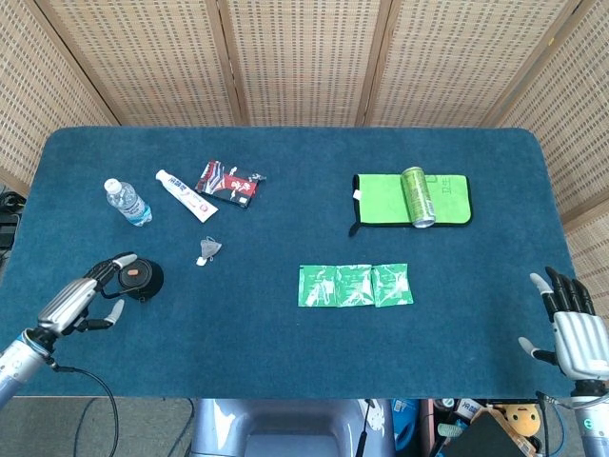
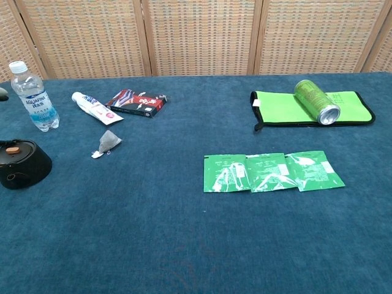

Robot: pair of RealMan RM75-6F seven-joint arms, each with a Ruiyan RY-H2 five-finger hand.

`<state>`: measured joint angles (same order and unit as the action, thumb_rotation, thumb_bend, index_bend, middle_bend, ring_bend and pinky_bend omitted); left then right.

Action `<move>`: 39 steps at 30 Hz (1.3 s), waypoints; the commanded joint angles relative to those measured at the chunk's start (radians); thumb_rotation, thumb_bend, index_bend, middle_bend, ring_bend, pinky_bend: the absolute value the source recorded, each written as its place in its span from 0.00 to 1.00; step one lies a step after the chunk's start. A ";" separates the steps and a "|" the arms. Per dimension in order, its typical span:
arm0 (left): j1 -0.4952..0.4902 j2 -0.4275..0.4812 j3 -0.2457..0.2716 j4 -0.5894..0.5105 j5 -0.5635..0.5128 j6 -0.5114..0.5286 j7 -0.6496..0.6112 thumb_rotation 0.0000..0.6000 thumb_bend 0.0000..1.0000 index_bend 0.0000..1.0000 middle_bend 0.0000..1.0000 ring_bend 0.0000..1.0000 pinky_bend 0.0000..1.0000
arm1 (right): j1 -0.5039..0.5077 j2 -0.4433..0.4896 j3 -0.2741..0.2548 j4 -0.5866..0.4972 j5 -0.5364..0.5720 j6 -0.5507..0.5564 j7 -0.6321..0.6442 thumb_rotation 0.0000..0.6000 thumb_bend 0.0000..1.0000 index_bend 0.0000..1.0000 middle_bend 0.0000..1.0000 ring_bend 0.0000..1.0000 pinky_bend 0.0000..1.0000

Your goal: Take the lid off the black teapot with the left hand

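Observation:
The black teapot [image 1: 143,279] [image 2: 24,166] stands near the table's left front, its lid with an orange knob [image 2: 12,147] still sitting on it. My left hand [image 1: 74,302] hovers just left of the pot, fingers stretched out and apart, holding nothing. Its fingertips [image 1: 121,259] reach the pot's left side; whether they touch it I cannot tell. The chest view does not clearly show this hand. My right hand [image 1: 569,322] hovers at the right front corner of the table with fingers spread and nothing in it.
A water bottle [image 1: 127,202], a toothpaste tube [image 1: 186,194], a red-black packet [image 1: 228,183] and a tea bag [image 1: 208,248] lie behind the pot. Green sachets [image 1: 355,285] sit mid-table. A green can [image 1: 417,196] rests on a green cloth [image 1: 447,199] at the back right.

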<state>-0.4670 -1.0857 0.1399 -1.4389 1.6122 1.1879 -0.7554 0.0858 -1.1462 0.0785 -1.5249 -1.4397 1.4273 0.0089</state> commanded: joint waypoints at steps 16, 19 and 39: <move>-0.075 -0.089 -0.169 -0.088 -0.528 -0.299 0.563 1.00 0.59 0.34 0.00 0.00 0.00 | 0.007 0.010 0.005 0.012 0.016 -0.025 0.049 1.00 0.00 0.00 0.00 0.00 0.00; -0.076 -0.093 -0.172 -0.086 -0.544 -0.306 0.583 1.00 0.57 0.37 0.00 0.00 0.00 | 0.008 0.010 0.005 0.014 0.016 -0.027 0.051 1.00 0.00 0.00 0.00 0.00 0.00; -0.080 -0.133 -0.219 -0.036 -0.690 -0.330 0.722 1.00 0.42 0.39 0.00 0.00 0.00 | 0.010 0.011 0.004 0.014 0.015 -0.031 0.066 1.00 0.00 0.00 0.00 0.00 0.00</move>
<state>-0.5467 -1.2173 -0.0783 -1.4761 0.9236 0.8603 -0.0402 0.0961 -1.1349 0.0826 -1.5110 -1.4246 1.3960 0.0747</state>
